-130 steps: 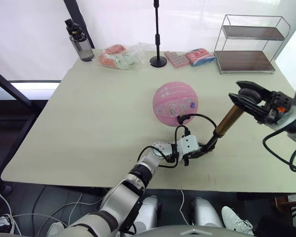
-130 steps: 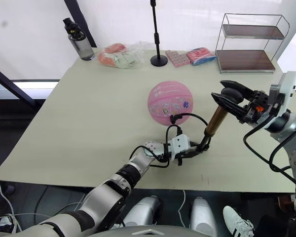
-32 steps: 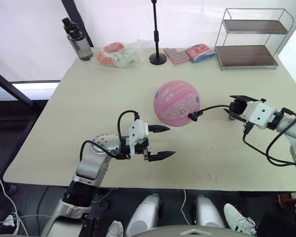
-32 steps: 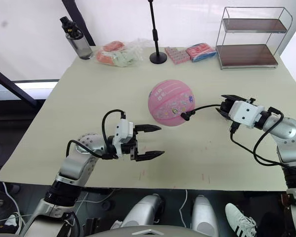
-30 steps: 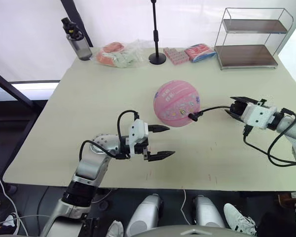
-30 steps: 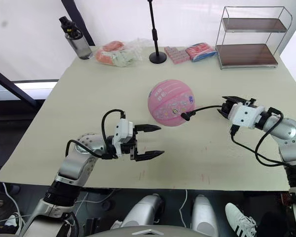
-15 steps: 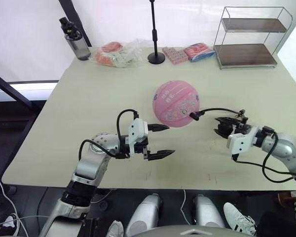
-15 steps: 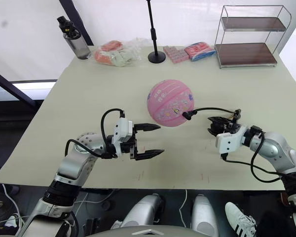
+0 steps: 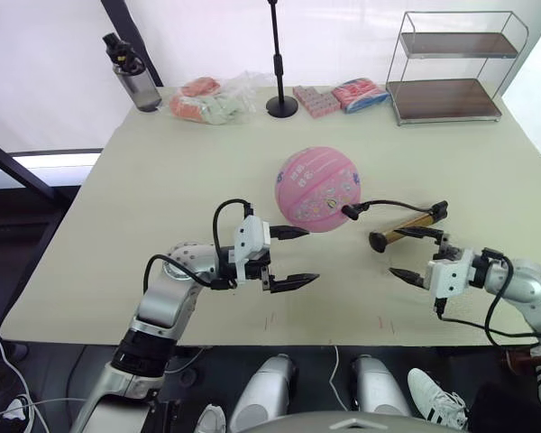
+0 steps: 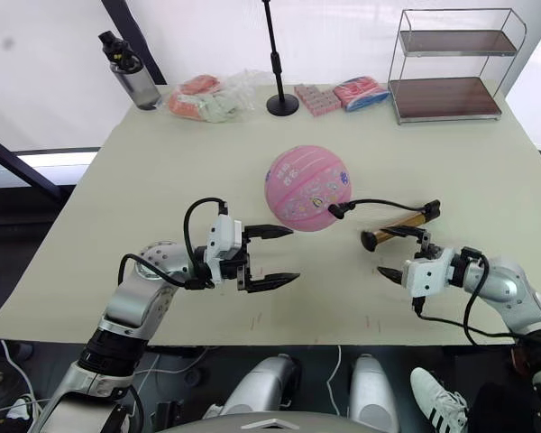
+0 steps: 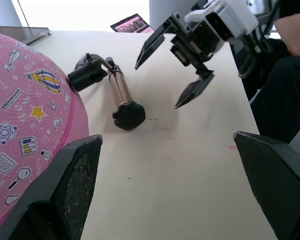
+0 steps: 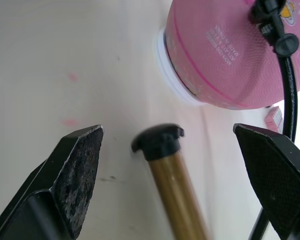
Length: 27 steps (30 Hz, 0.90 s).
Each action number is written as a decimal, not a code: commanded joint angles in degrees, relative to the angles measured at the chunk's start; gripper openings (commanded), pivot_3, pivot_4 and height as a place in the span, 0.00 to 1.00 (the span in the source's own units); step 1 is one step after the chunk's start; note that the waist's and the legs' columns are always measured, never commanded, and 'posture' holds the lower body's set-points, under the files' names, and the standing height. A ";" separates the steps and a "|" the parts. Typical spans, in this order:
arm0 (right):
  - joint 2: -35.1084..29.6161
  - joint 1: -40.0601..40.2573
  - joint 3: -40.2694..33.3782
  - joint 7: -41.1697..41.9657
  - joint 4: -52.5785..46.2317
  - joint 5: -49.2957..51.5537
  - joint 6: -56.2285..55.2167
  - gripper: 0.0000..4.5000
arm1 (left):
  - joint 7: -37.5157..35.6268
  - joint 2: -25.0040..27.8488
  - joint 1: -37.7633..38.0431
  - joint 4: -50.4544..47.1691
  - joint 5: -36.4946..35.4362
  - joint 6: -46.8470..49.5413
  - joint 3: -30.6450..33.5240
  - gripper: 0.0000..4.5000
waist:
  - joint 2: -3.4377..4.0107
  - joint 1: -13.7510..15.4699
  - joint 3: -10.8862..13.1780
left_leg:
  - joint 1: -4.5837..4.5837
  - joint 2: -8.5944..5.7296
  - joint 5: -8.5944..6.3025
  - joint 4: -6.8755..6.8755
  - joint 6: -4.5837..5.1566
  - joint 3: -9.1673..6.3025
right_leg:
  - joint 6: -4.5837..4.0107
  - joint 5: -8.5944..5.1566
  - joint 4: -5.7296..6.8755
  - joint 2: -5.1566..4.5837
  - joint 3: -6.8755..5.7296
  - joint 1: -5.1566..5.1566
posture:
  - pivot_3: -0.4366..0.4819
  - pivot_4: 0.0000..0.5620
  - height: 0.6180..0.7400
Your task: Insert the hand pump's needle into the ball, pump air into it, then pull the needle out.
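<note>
Bright backlit bkgd (blown white); soft shadows; wrist-view edges blurred.

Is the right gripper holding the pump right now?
No: the hand pump lies on the table, and the right gripper is open beside it, touching nothing.

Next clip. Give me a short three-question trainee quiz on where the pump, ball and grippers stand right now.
1. True or false: the right gripper is shut on the hand pump.
2. Where does the hand pump lie? A) on the table B) on the wire shelf C) in the left gripper
3. Fill in: the black fitting at the hose's end sits against the ____.

Key: 1 false, both grippers are open. 2 A. 3 ball.
</note>
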 commanded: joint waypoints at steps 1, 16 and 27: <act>0.88 4.45 -4.51 1.49 -9.30 13.66 9.79 0.97 | 0.73 0.43 -0.45 -2.37 -1.97 -0.24 2.46 1.00 | 0.00 -0.07 0.00 | 0.00 0.01 0.00 0.01 0.00 -0.01 | 0.00 0.00 0.01 0.00 0.00 0.00 | 0.48 0.27 0.96; 1.70 24.00 -19.74 5.48 -41.82 44.50 44.44 0.97 | 13.77 -4.14 -17.16 6.27 -4.14 7.11 9.97 1.00 | -0.22 1.13 0.13 | 0.03 0.05 -0.02 0.19 0.07 -0.13 | -0.12 0.11 0.32 0.08 -0.14 0.01 | 0.48 0.27 0.96; 6.34 25.01 -23.73 10.28 -41.66 41.81 44.22 0.97 | 18.50 -8.72 -34.37 23.62 4.68 6.29 4.83 1.00 | -0.55 1.05 0.31 | 0.04 0.01 0.11 0.21 -0.15 -0.08 | -0.10 0.11 0.44 0.06 -0.11 -0.01 | 0.48 0.27 0.96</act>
